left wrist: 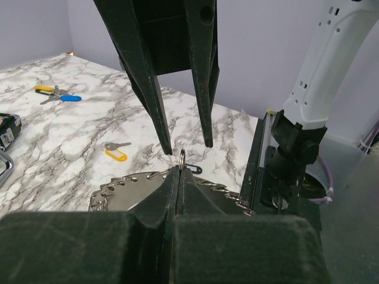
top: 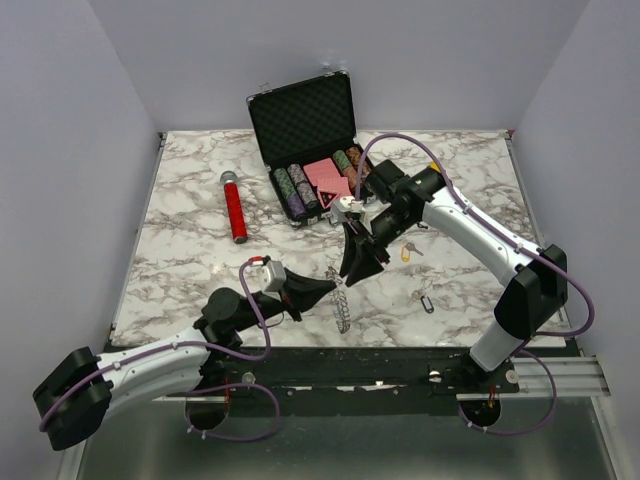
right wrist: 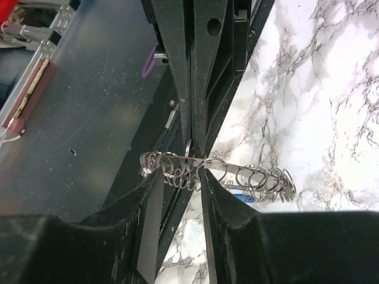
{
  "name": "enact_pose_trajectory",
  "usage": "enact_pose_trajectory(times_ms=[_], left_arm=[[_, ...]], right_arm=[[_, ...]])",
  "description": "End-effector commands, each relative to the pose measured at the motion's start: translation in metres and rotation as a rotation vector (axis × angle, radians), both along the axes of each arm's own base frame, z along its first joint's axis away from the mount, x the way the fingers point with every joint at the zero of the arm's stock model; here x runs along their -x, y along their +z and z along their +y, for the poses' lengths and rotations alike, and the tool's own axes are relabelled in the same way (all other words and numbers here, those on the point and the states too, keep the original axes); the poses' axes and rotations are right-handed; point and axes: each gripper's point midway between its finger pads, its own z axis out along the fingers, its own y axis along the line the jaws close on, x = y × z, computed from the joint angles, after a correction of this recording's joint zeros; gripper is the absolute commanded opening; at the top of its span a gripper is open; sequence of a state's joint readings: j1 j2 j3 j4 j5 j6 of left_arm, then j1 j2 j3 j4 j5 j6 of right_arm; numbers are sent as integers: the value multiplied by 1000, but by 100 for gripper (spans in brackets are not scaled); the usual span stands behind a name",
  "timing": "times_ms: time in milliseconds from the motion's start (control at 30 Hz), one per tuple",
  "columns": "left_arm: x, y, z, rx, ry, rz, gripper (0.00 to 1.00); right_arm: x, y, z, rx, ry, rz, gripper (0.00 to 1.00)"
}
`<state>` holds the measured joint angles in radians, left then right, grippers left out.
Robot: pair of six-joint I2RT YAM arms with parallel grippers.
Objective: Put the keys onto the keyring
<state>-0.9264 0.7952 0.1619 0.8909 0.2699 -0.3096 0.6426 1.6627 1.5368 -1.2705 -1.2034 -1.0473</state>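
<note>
The keyring [top: 343, 303], a large silver ring fringed with small rings, is held on edge near the table's front. My left gripper [top: 332, 287] is shut on one of its small rings [left wrist: 182, 158]. My right gripper [top: 355, 275] is open and points mostly sideways at it, its fingertips just short of the ring, facing the left fingertips [right wrist: 198, 89]. A yellow-tagged key [top: 407, 252] and a black-tagged key [top: 427, 301] lie on the table to the right. The left wrist view shows the yellow-tagged key [left wrist: 116, 153] and, farther off, a blue-tagged one [left wrist: 70, 98].
An open black case [top: 305, 140] with poker chips and cards stands at the back centre. A red cylinder with a silver end [top: 235, 208] lies to its left. The table's front edge and black rail [top: 400, 355] are just in front of the keyring.
</note>
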Motion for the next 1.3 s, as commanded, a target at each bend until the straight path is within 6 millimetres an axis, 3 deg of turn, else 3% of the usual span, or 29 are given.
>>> enact_pose_trajectory(times_ms=[0, 533, 1033, 1167, 1267], left_arm=[[-1, 29, 7, 151, 20, 8, 0], [-7, 35, 11, 255, 44, 68, 0], [-10, 32, 9, 243, 52, 76, 0], [-11, 33, 9, 245, 55, 76, 0], [-11, 32, 9, 243, 57, 78, 0]], right_arm=[[3, 10, 8, -56, 11, 34, 39], [6, 9, 10, -77, 14, 89, 36], [4, 5, 14, -71, 7, 107, 24], [3, 4, 14, -66, 2, 107, 17], [3, 4, 14, -63, 1, 106, 4]])
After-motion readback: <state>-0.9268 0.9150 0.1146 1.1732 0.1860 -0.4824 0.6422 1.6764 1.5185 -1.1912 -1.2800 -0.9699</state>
